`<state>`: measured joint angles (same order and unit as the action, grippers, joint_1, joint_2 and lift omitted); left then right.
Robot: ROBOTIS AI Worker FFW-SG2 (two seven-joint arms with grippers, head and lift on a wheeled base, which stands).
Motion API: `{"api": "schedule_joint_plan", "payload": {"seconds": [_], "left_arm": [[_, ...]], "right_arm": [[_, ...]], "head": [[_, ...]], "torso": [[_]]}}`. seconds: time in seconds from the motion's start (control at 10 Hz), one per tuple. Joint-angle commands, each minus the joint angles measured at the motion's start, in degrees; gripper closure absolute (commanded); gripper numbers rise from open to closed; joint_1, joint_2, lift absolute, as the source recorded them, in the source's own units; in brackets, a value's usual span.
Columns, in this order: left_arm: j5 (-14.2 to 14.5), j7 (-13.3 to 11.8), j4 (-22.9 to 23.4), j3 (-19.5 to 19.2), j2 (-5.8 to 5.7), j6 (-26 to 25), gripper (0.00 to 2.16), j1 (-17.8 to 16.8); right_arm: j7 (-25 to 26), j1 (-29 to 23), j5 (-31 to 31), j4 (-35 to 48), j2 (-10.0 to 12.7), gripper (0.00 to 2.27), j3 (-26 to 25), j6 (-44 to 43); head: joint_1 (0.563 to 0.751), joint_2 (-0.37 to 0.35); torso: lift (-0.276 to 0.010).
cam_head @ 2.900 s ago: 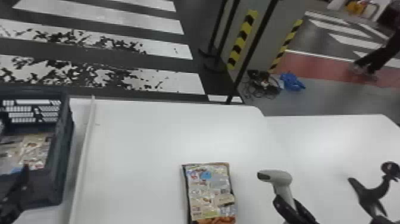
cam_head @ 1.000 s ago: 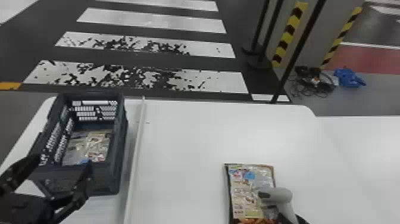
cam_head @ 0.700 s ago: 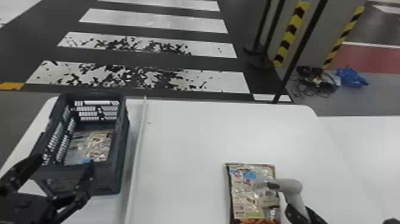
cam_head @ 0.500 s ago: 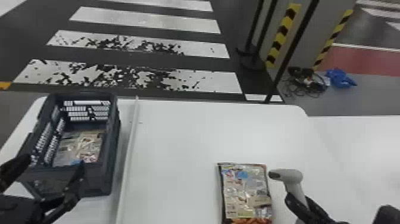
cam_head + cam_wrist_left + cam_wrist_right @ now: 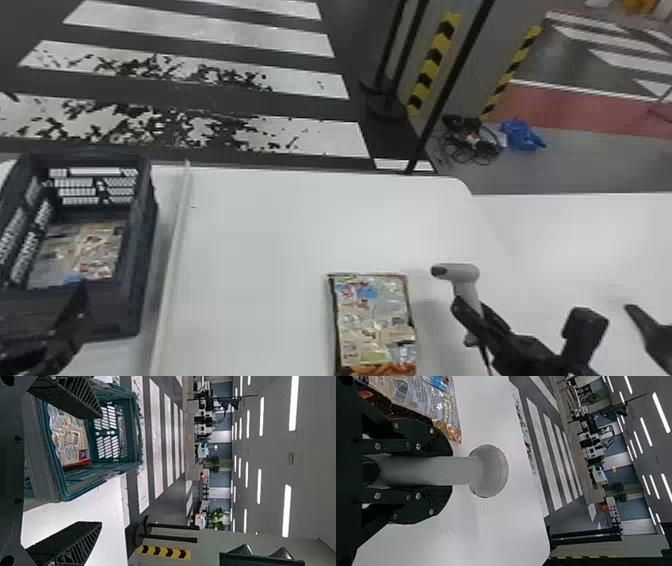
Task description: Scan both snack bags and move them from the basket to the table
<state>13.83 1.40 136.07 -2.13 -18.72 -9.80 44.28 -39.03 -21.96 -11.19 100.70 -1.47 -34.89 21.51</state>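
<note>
Head view, nearest first: a snack bag (image 5: pixel 372 320) lies flat on the table (image 5: pixel 250 235), well in from its far edge and left of its far right corner. Just right of it, the right gripper (image 5: pixel 472 305) pinches the handle of a barcode scanner (image 5: pixel 462 274). At the near side of the basket (image 5: pixel 145 250), the left gripper (image 5: pixel 99 470) has its fingers spread and empty. Farther in, another snack bag (image 5: pixel 95 250) rests low in the basket, toward its near wall.

Both bags should be light and soft, their glossy film slippery, the contents perhaps easily crushed. I'd pinch the one in the basket by an edge, gathering some film and squeezing gently; its flat middle gives little to grip.

Count: one bag on the table, one I can make out in the basket, one scanner, one basket.
</note>
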Motion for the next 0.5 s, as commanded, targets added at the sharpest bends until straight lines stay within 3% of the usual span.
{"api": "schedule_joint_plan", "payload": {"seconds": [0.0,0.4], "left_arm": [[0.0,-0.1,0.2,-0.2,0.0,0.0,0.03,0.0],[0.1,0.2,0.0,-0.5,0.09,-0.2,0.03,0.0]], "right_arm": [[0.3,2.1,2.1,-2.3,-0.6,2.25,0.3,-1.0],[1.6,6.2,5.5,-11.1,-3.5,2.25,1.8,-4.1]], "head": [[0.695,-0.289],[0.695,-0.299]], "torso": [[-0.098],[-0.098]]}}
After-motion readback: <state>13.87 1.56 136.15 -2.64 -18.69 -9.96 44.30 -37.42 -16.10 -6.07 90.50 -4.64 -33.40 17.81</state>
